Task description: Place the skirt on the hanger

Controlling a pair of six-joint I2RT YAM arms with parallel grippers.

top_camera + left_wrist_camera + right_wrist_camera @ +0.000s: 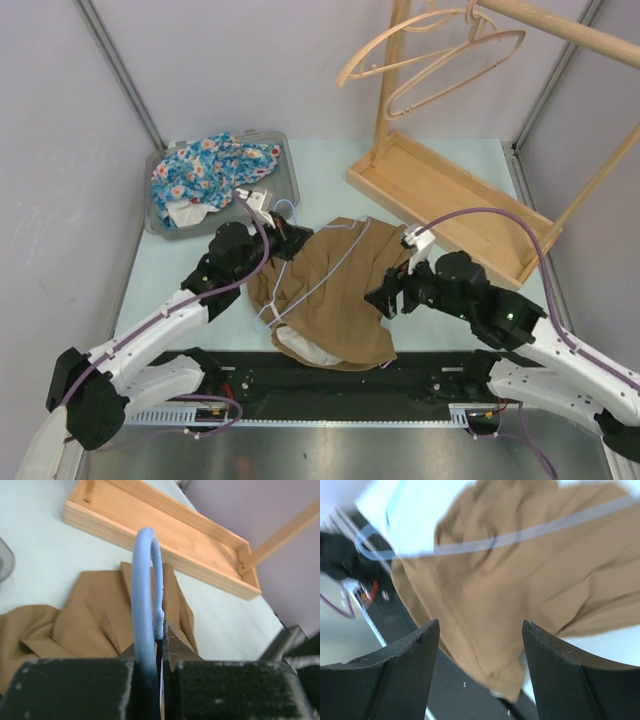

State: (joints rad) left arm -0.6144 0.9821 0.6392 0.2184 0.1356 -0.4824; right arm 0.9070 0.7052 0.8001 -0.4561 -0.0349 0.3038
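Observation:
A brown skirt lies crumpled on the table between the arms. A light blue wire hanger is held up above it. My left gripper is at the skirt's upper left edge, shut on the hanger's hook. In the left wrist view the blue hook rises from between the closed fingers, with the skirt behind. My right gripper is open and empty at the skirt's right edge. In the right wrist view the skirt and the hanger wire lie beyond the open gripper.
A grey bin with floral cloth stands at the back left. A wooden rack with a tray base and wooden hangers stands at the back right. A black mat runs along the near edge.

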